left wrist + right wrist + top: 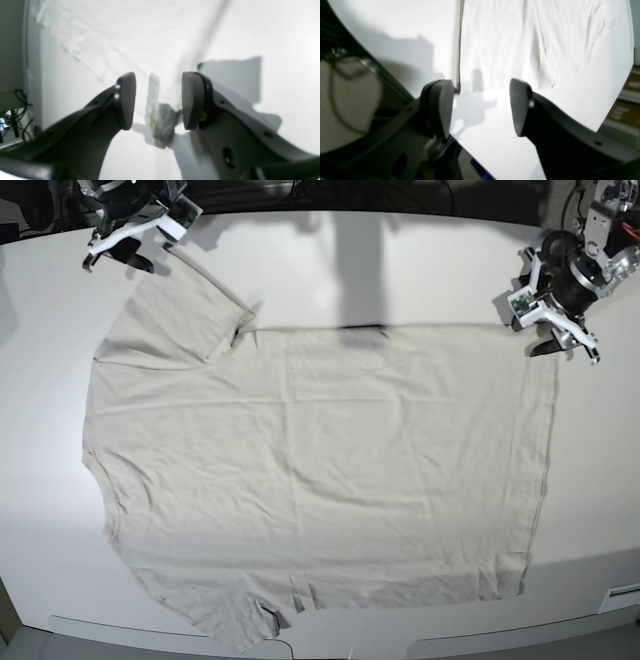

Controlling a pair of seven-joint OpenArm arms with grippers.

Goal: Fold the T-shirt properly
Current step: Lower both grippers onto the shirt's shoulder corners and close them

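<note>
Covering most of the scene: white table, rounded front edge, bright surface with arm shadows near the far side.
T-shirt: cream, spread flat and open on the table, filling the middle; light wrinkles all over.
T-shirt layout, base view: hem edge runs down that view's right side; one sleeve angles toward the far left corner, the other lies at the near edge, bottom left; collar end on the left.
T-shirt, right wrist view: creased fabric ahead of the fingers, its straight hemmed edge running up from the fingertips, bare table to the side.
T-shirt, left wrist view: pale cloth beyond the fingers, blurred; an edge line slants away above the gripper.
Right gripper: far left corner in base view, just beyond the sleeve tip; jaws spread wide, nothing between them, bare table showing in the gap in its wrist view.
Left gripper: far right in base view, at the top corner of the hem edge; jaws parted. Wrist view shows a blurred greyish bit in the gap; cloth is not held; cannot tell whether it is touched.
</note>
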